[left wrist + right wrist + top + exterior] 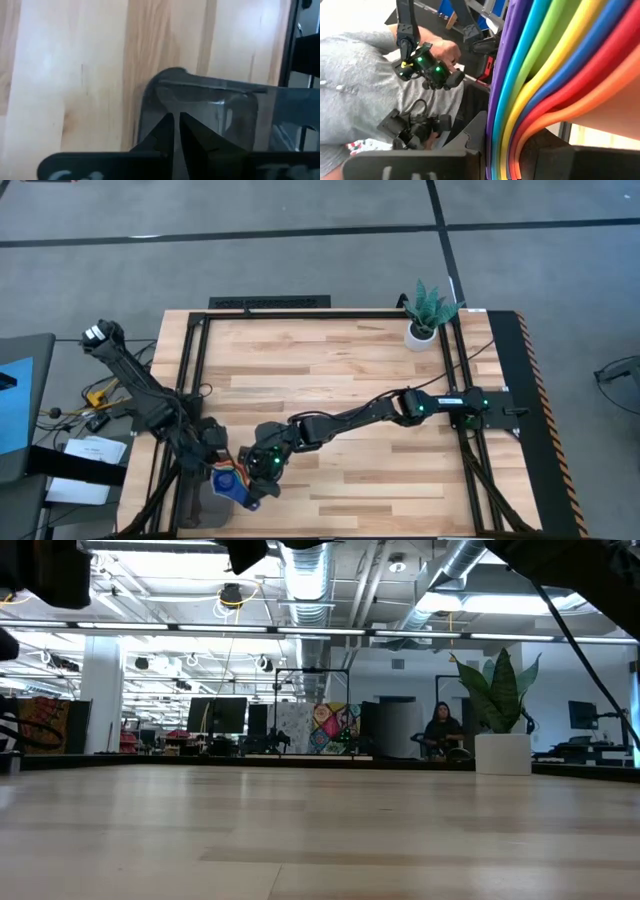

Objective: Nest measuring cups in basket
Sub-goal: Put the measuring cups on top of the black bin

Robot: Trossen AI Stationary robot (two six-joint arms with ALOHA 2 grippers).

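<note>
The measuring cups (235, 480) are nested into one stack, with blue, red and orange showing in the high view. The stack sits tilted over the dark grey basket (208, 502) at the table's near-left corner. In the right wrist view the stacked cups (545, 65) show as bands from purple through green and yellow to orange. My right gripper (262, 468) reaches in from the right and is shut on the stack. My left gripper (214, 452) is at the basket's far side, its fingers closed on nothing above the basket. My left gripper is over the basket's inside near a rounded corner (167, 80), the two fingers (195, 137) nearly meeting. The basket rests on the table. My right gripper holds the nested cups pinched between its two fingers, across the stacked layers (502, 145). The stack is tilted above the basket.
A white pot with a plant (424, 330) stands at the far right of the table, also seen in the low view (503, 752). Black frame rails (190, 380) run along the table's edges. In the right wrist view a person in grey (365, 85) is beyond the table.
</note>
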